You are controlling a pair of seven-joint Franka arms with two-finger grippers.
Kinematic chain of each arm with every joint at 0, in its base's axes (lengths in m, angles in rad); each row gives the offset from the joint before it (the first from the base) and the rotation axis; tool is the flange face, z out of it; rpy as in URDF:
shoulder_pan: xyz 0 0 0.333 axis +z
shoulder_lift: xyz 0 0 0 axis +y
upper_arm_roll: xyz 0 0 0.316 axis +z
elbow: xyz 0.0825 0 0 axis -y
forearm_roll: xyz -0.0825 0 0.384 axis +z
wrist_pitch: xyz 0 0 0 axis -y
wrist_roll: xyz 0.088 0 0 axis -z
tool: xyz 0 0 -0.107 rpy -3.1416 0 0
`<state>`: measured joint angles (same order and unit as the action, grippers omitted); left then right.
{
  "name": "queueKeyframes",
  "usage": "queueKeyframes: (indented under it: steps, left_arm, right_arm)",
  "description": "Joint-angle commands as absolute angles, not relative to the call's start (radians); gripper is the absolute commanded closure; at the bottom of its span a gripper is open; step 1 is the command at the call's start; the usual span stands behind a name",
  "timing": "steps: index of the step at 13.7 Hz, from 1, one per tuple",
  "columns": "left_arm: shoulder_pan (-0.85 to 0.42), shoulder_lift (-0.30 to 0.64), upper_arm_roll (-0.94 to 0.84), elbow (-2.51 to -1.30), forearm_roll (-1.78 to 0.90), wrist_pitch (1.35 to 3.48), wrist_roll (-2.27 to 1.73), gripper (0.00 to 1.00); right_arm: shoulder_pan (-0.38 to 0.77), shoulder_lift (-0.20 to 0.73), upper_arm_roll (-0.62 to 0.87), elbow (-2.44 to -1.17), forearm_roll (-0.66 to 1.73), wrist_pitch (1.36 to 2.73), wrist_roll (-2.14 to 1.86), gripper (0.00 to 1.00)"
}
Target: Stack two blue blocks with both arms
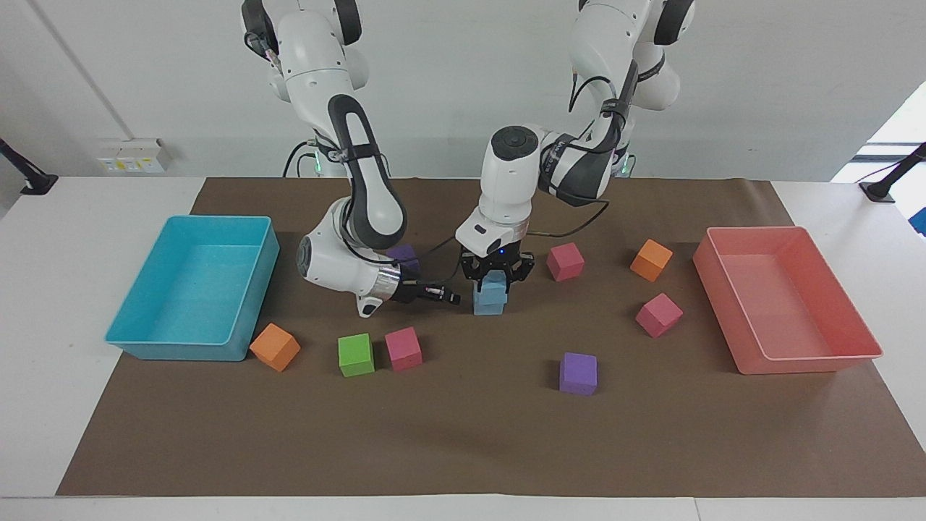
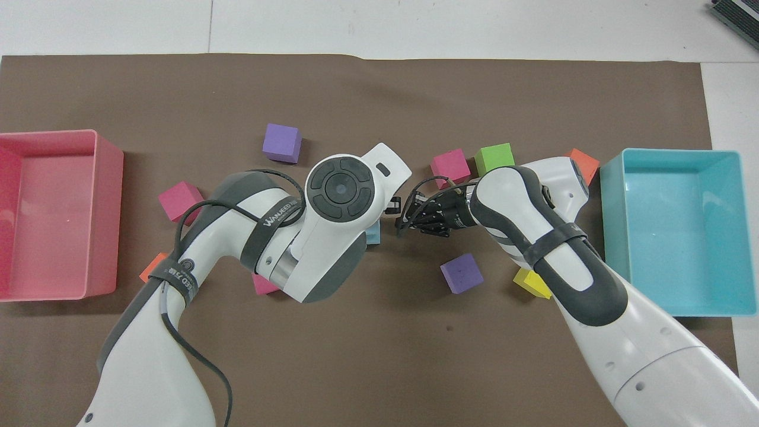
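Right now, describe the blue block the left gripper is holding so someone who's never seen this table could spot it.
Start midway between the turquoise tray and the pink tray. There the left gripper is shut on a light blue block held above a second blue block. It is the only block held in the air; all others lie singly on the brown mat.

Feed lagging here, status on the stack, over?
Left gripper shut on upper blue block, held above lower blue block. Right gripper shut, empty, beside lower block. Nothing in the way.
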<state>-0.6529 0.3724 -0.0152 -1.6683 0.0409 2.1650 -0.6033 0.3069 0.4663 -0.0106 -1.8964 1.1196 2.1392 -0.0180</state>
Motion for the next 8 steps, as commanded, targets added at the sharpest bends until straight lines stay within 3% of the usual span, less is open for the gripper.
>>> queueKeyframes:
  steps: [1,8]
  left_arm:
    - [-0.684,0.374,0.003,-1.683,0.026,2.172,-0.617,0.76]
    - [-0.684,0.367,0.003,-1.698,0.026,2.16,-0.618,0.74]
  right_arm:
    - [0.299,0.465,-0.003,-1.908,1.157,2.154,-0.054,1.0]
    - [0.298,0.465,-0.003,-1.908,1.157,2.154,-0.054,1.0]
